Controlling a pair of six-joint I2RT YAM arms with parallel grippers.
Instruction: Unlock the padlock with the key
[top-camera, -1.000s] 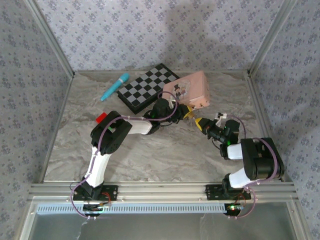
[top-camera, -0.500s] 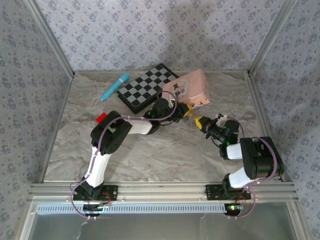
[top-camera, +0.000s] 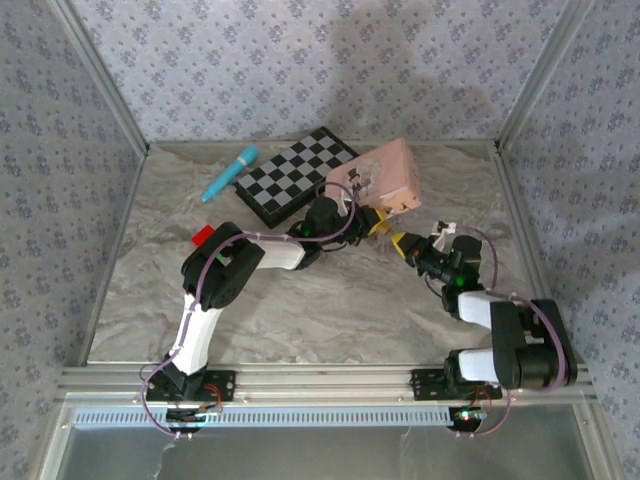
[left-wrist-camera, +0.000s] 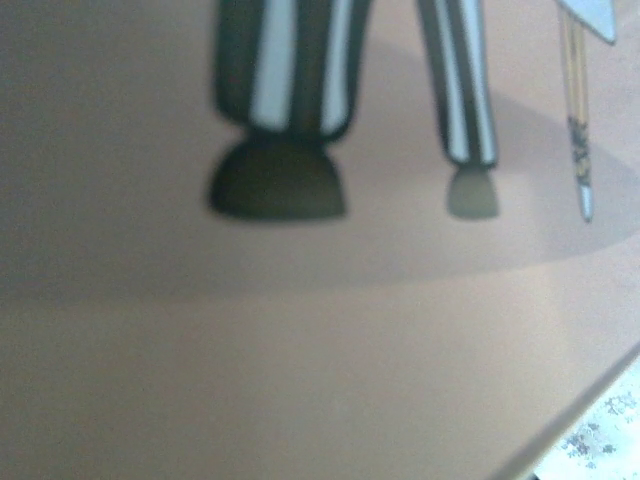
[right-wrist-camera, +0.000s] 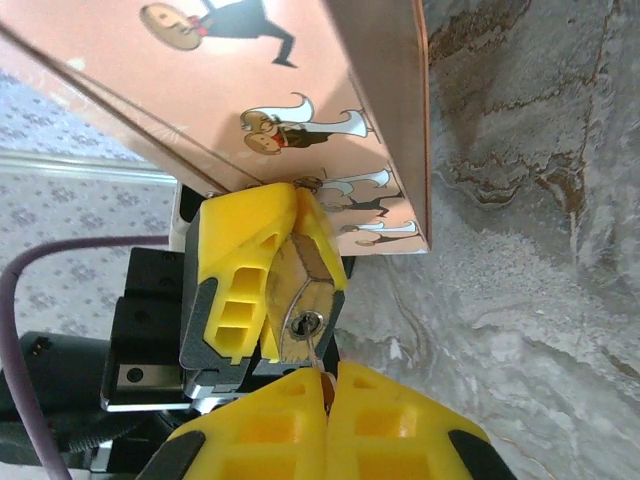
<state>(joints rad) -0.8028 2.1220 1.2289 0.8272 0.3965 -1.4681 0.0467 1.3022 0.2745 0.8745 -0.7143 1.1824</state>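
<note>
right wrist view: the left gripper's yellow fingers (right-wrist-camera: 240, 285) are clamped on the small brass padlock (right-wrist-camera: 298, 300), which is held off the marble table (right-wrist-camera: 540, 250) just below the corner of the pink tin (right-wrist-camera: 300, 90). its keyhole faces the camera. the right gripper (right-wrist-camera: 328, 420) is closed, its yellow fingertips pressed together just under the keyhole, pinching a thin metal sliver that looks like the key (right-wrist-camera: 322, 368). whether the tip is inside the keyhole i cannot tell. top external view: the left gripper (top-camera: 372, 222) and right gripper (top-camera: 403, 241) meet nose to nose beside the tin (top-camera: 390, 172), with a checkerboard (top-camera: 295, 175) just left of it.
</note>
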